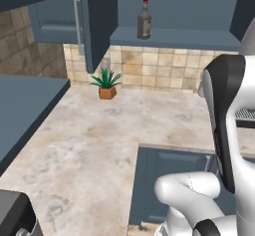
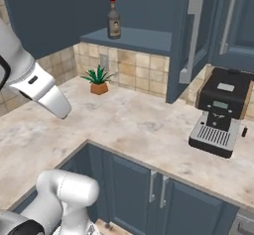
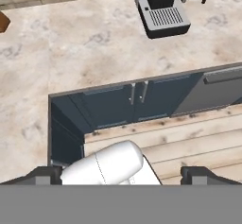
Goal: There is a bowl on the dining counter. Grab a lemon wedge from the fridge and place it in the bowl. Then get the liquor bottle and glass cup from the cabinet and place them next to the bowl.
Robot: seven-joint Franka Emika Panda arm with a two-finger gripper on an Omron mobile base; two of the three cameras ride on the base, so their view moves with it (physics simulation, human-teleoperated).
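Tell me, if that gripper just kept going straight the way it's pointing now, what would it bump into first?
Probably the robot's own white arm link, just ahead between the open gripper's fingertips in the hand view. Past that lie the wooden floor and blue base cabinets. Depth is hard to judge.

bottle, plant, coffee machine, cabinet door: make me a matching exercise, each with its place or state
Things:
1. bottle
2. plant
3. coffee machine
4. cabinet door

Places or states:
A. on the counter by the tiled wall, below the open cabinet
B. swung open
C. upright on the cabinet shelf
D. on the counter, right of the open cabinet in the right base view

Pairs: 1-C, 2-A, 3-D, 4-B
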